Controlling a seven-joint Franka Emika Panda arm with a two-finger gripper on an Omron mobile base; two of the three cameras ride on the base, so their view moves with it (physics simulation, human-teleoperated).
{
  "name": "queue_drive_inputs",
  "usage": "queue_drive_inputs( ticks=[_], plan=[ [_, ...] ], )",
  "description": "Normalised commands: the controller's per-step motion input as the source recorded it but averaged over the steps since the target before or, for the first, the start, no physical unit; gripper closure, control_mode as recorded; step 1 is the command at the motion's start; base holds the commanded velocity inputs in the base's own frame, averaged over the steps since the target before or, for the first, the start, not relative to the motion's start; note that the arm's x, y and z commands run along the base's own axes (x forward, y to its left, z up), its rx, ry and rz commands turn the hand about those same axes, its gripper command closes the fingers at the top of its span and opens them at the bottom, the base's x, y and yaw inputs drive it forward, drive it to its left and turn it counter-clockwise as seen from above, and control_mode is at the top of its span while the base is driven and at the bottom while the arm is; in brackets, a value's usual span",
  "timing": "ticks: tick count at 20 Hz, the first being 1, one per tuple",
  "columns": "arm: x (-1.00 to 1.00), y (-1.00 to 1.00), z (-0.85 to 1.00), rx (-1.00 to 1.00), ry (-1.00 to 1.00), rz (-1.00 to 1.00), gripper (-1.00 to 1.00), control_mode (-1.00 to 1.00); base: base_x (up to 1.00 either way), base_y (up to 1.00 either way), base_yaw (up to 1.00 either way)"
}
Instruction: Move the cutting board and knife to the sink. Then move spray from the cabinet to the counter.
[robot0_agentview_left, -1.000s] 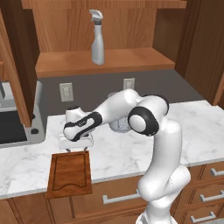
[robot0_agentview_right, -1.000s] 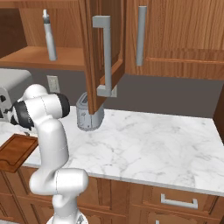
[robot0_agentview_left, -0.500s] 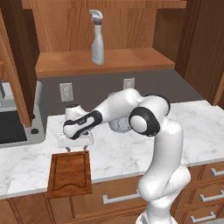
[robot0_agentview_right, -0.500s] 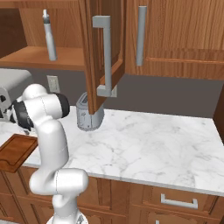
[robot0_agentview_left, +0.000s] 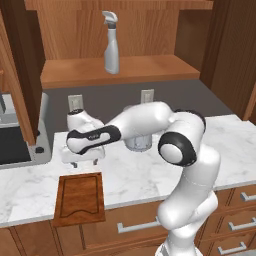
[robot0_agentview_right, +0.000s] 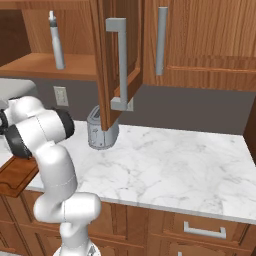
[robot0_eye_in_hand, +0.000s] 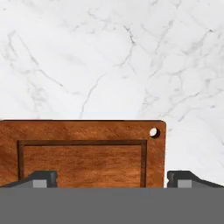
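Note:
The reddish-brown cutting board (robot0_agentview_left: 80, 199) lies flat on the white marble counter (robot0_agentview_left: 135, 175) at its front edge, and also shows as cutting board (robot0_eye_in_hand: 83, 148) and cutting board (robot0_agentview_right: 15, 175). My gripper (robot0_agentview_left: 83, 162) hangs open just above the board's far edge, pointing down. In the hand view the gripper (robot0_eye_in_hand: 113, 179) has its fingertips (robot0_eye_in_hand: 41, 178) spread about half as wide as the board, with nothing between them. The pale spray (robot0_agentview_left: 111, 42) stands upright on the shelf of the open cabinet (robot0_agentview_left: 120, 70), also seen as spray (robot0_agentview_right: 56, 40). The knife is out of view.
A grey boxy appliance with a dark front sits at the left end of the counter. A grey rounded appliance (robot0_agentview_right: 102, 132) stands against the back wall behind the arm. An open cabinet door (robot0_agentview_right: 117, 60) with a grey bar handle juts out over the counter (robot0_agentview_right: 175, 155).

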Motion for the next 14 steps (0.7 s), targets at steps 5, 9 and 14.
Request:
queue_drive_inputs(
  ticks=[5,9,14],
  plan=[
    [-0.98,0.00,0.77,-0.08,-0.02,0.00,-1.00,-1.00,0.00,0.00,0.00],
    [-1.00,0.00,0.58,-0.12,0.00,0.05,-1.00,-1.00,0.00,0.00,0.00],
    [-1.00,0.00,0.32,-0.18,0.00,0.12,-1.00,-1.00,0.00,0.00,0.00]
  ],
)
